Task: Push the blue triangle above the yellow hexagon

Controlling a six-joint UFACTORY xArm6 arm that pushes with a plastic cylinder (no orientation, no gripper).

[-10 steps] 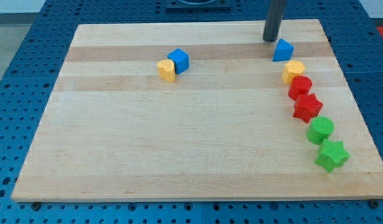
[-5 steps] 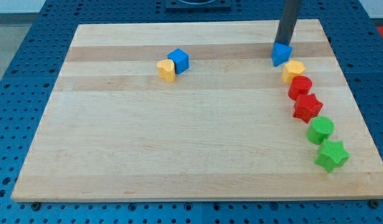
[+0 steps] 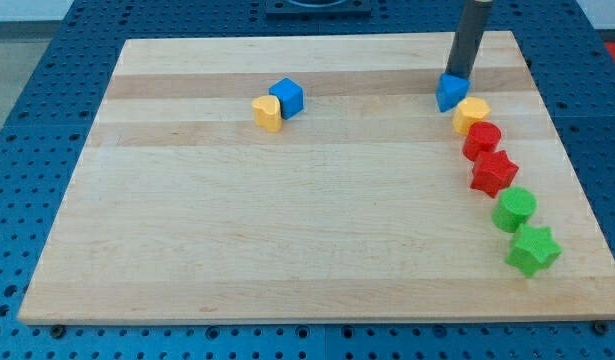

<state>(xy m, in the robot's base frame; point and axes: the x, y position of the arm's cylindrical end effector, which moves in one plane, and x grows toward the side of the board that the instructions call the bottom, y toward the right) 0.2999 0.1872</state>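
The blue triangle [image 3: 450, 94] lies near the board's top right, just up and left of the yellow hexagon [image 3: 472, 113] and touching it or nearly so. My tip [image 3: 459, 77] rests against the triangle's upper right edge, the dark rod rising out of the view's top.
Below the hexagon runs a curved line of blocks: a red round block [image 3: 481, 139], a red star [image 3: 494, 172], a green round block [image 3: 514, 209] and a green star [image 3: 533, 249]. A blue cube [image 3: 286, 96] and a yellow block [image 3: 268, 113] touch at upper centre-left. The wooden board [image 3: 287, 220] lies on a blue pegboard.
My tip moved right from the triangle's upper left to its upper right edge. The blue triangle shifted slightly down and left, closer to the yellow hexagon.
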